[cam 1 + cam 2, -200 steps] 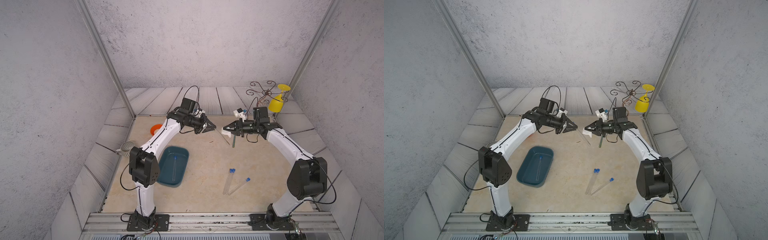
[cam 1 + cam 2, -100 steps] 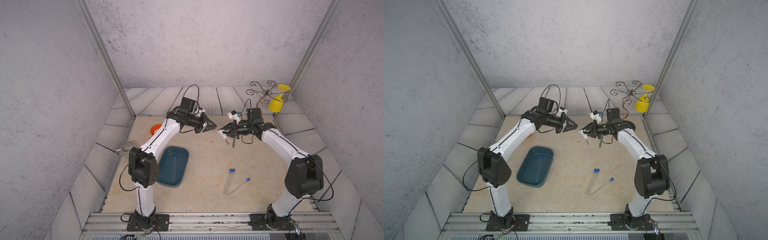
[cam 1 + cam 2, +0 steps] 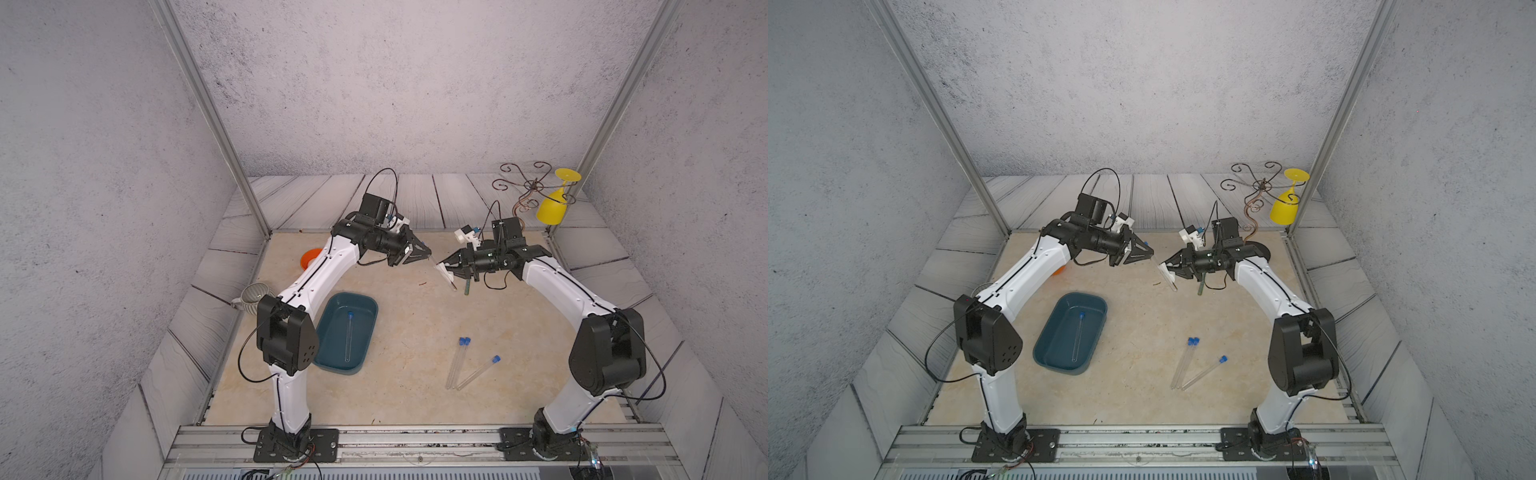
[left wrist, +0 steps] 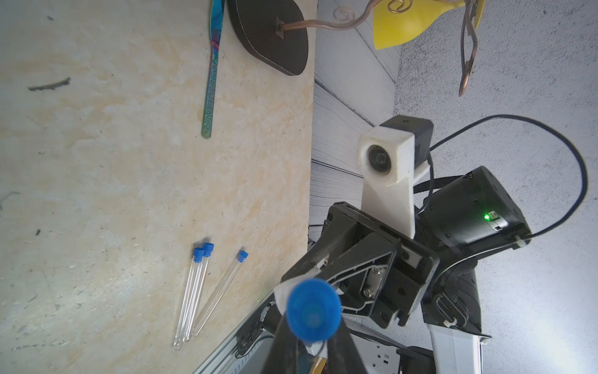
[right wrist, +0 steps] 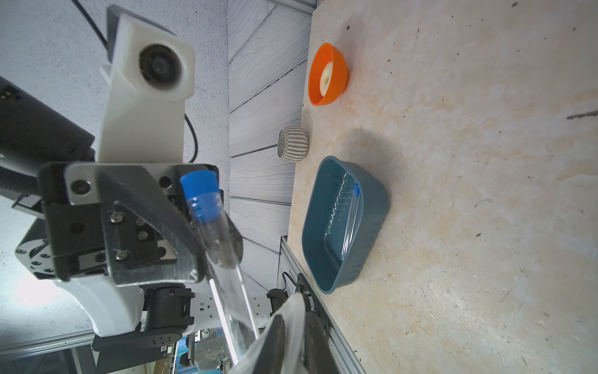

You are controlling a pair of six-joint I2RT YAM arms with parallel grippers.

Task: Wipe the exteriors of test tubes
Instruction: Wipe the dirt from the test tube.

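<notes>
Fingers on the left arm (image 5: 152, 220) pinch one test tube (image 5: 226, 275) tight near its blue cap (image 5: 199, 197) so the right fingers (image 5: 315, 345), squeezing a white cloth (image 5: 293, 320), can rub it clean.

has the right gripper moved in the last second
Yes. In a top view the right gripper has shifted slightly toward the left gripper, away from the yellow glass.
</notes>
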